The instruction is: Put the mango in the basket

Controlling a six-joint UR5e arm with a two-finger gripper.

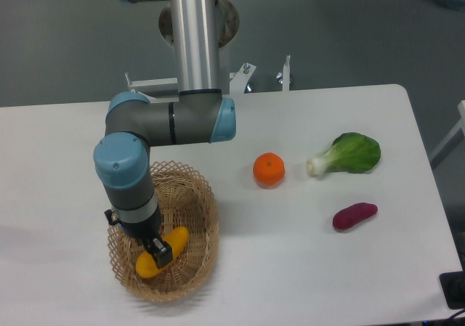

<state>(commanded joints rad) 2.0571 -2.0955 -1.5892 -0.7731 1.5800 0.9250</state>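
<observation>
The mango (161, 252) already lies inside the basket (200, 195), on its woven floor, so the placing looks nearly done; what seems left is letting go and lifting clear. The gripper (160, 253) sits right on the mango, but whether it pinches it I cannot tell. The mango is smooth, yellow-orange and elongated; the basket is tan openwork wicker, oval with a scalloped rim.
</observation>
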